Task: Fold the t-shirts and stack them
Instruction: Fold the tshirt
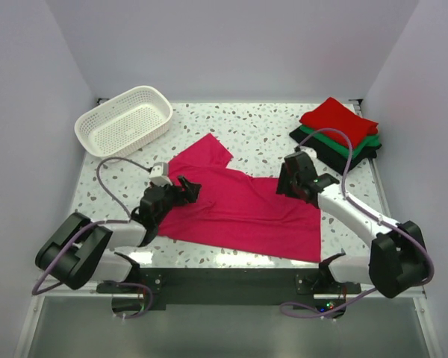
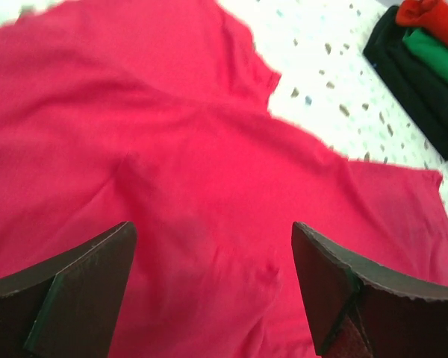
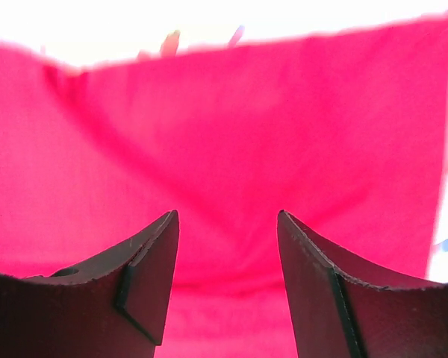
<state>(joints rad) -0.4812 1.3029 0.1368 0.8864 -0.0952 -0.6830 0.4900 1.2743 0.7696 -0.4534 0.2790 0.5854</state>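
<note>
The magenta-pink t-shirt [image 1: 243,212] lies spread on the speckled table, one sleeve pointing to the back left. My left gripper [image 1: 188,188] is open just above its left part; the left wrist view shows cloth [image 2: 209,171] between the spread fingers [image 2: 82,283]. My right gripper [image 1: 290,179] is open over the shirt's upper right edge; the right wrist view shows pink cloth [image 3: 231,149] beyond the fingers [image 3: 153,276], nothing held. Folded red [image 1: 337,118], green [image 1: 358,140] and black [image 1: 336,153] shirts are stacked at the back right, also in the left wrist view [image 2: 425,52].
A white lattice basket [image 1: 125,121] stands at the back left. White walls enclose the table on three sides. A dark rail [image 1: 224,280] runs along the near edge by the arm bases.
</note>
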